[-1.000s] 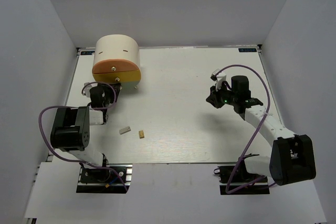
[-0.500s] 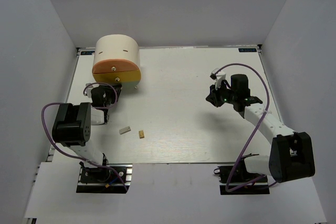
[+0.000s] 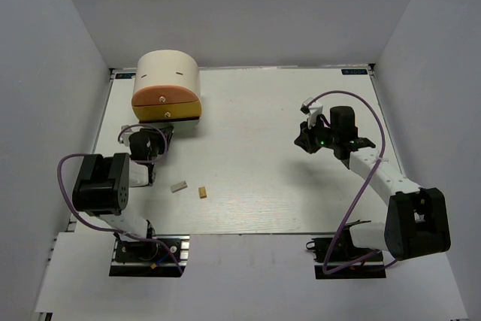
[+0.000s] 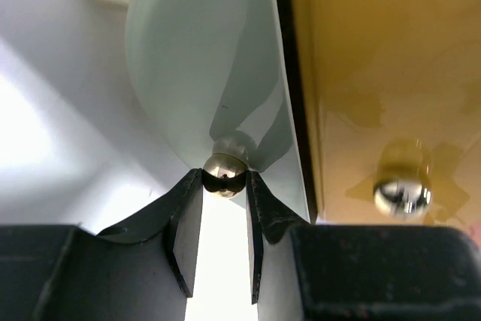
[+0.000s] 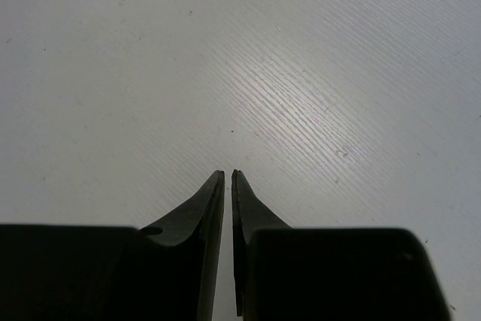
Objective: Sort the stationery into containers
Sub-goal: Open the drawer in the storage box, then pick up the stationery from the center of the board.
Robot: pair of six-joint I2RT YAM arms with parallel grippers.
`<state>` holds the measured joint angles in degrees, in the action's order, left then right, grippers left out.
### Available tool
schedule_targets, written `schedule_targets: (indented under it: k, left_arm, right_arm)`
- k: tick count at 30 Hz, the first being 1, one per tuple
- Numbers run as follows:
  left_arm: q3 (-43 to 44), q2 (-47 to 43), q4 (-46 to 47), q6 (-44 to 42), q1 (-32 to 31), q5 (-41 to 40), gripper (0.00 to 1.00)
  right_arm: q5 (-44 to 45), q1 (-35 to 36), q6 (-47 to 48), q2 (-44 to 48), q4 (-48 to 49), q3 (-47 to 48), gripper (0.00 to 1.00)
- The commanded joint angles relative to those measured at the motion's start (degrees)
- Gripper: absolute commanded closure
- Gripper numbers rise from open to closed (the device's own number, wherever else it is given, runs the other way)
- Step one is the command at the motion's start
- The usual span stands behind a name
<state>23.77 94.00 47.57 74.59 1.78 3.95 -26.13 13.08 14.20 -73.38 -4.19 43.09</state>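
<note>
The containers are a cream drum with an orange tray stacked over a yellow tray. In the left wrist view a pale half-round tray lies beside the yellow tray. My left gripper is shut on that pale tray's shiny knob, and it sits just in front of the drum. Two pieces of stationery, a grey block and a tan block, lie on the table. My right gripper is shut and holds nothing, low over bare table.
The yellow tray carries its own metal knob, just right of my left fingers. White walls enclose the table on the left, back and right. Purple cables loop beside both arms.
My left gripper has closed onto the pale tray's knob, and the left arm has shifted slightly. The right arm has hardly moved.
</note>
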Motion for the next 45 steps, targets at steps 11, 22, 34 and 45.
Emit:
schedule_targets:
  k: [11, 22, 34, 45]
  left_arm:
    - [-8.3, -10.76, -2.66, -0.32, 0.33, 0.89, 0.75]
    - [-8.39, -16.55, -7.14, -2.87, 0.33, 3.96, 0.24]
    - [-7.43, -38.35, -39.01, -16.11, -0.46, 12.23, 0.18]
    - [-1.19, -56.46, -73.04, -23.17, -0.46, 8.72, 0.18]
  right_arm:
    - [-2.43, 0.01, 0.75, -0.09, 0.23, 2.61, 0.85]
    - [-15.43, 0.89, 12.77, -0.53, -9.06, 5.68, 0.46]
    - [-28.89, 10.9, 27.2, -7.72, -12.07, 9.81, 0.34]
    - [-16.24, 29.27, 30.36, -24.6, -13.22, 23.6, 0.26]
